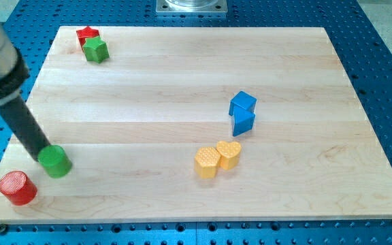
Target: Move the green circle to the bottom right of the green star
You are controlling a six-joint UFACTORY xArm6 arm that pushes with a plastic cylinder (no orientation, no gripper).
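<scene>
No jaws on this rig, nothing is gripped: a straight dark rod only. My tip (41, 151) is seen touching the upper-left side of the green circular block (55, 161), near the wooden board's (182, 75) bottom-left corner. The red cylinder block (17, 188) sits just below-left of it. The green star block (96, 49) is well apart, at the view's top left, with the red star-like block (87, 35) touching it behind. Judged step: early push phase, target spot not yet reached. Next, the tip should be repositioned below the circle, which is then pushed up-board and slightly right, stopping lower-right of the star. Contact with the star is to be avoided.
</scene>
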